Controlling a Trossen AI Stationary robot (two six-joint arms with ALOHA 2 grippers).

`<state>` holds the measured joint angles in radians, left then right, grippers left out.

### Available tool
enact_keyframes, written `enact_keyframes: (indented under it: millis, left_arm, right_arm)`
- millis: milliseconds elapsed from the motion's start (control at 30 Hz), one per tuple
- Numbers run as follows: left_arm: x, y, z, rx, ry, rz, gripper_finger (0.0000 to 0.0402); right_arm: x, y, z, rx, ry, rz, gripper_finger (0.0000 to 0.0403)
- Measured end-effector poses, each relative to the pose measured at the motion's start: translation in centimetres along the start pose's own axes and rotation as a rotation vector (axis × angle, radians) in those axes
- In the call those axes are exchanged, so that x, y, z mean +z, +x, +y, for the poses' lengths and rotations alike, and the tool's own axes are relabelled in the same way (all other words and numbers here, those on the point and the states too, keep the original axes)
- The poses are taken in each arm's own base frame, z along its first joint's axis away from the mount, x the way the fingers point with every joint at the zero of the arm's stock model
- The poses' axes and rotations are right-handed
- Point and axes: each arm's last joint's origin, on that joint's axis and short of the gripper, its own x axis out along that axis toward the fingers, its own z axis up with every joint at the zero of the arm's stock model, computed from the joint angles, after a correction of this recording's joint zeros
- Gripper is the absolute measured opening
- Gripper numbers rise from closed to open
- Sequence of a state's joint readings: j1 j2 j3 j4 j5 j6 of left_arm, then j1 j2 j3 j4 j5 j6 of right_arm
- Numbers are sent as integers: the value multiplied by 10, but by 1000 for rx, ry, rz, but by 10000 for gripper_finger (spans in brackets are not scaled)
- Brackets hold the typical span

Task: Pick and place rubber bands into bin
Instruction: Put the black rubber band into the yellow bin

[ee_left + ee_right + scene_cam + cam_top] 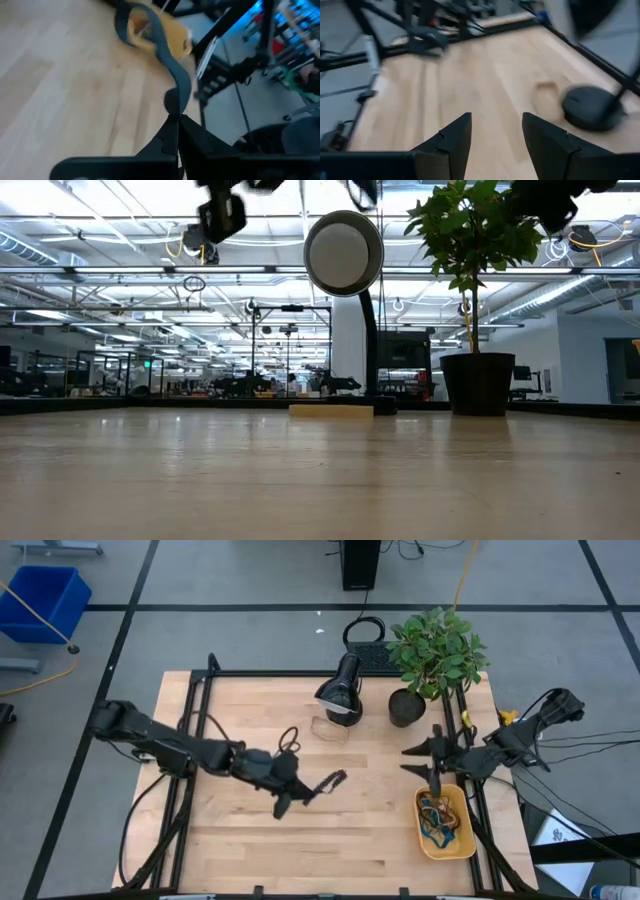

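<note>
My left gripper [315, 786] is over the middle of the table, shut on a dark rubber band [335, 779]. In the left wrist view the band [160, 40] loops out ahead of the fingertips [176, 131], with the yellow bin [175, 42] beyond it. The yellow bin [462, 845] rests on the table at the near right and holds several coloured rubber bands [436, 812]. My right gripper [418, 760] is open and empty just beyond the bin's far end. In its own view the gripper [496, 131] shows only bare table between the fingers. My left gripper pinches one end of the dark band [172, 102] between its two fingertips. The fingers point toward the table's right edge. The rest of the band sticks out past the fingertips as a loose loop, clear of the table.
A black desk lamp [340, 692] and a potted plant [435, 655] stand at the far middle and far right of the table. A tan rubber band [330, 728] lies by the lamp. Bare wood [250, 840] lies near the front left.
</note>
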<state>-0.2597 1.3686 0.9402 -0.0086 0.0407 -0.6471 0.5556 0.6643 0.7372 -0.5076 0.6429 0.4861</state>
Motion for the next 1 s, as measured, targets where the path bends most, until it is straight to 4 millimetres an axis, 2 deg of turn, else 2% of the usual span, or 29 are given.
enact_keyframes:
  millis: [100,233,467,700,1000]
  left_arm:
    - [-2,16,-7,-34,56,-84,8]
    - [-6,34,-8,-35,123,-146,5]
    - [-3,53,-3,-30,214,-285,4]
    - [3,56,-1,14,297,-375,6]
    - [5,55,-2,21,334,-409,6]
  right_arm:
    - [0,8,9,80,-51,-39,169]
    - [-3,21,20,173,-105,-128,168]
    - [-12,39,31,227,-108,-311,167]
    - [-27,52,34,252,-88,-471,164]
    - [-37,67,40,252,-54,-446,163]
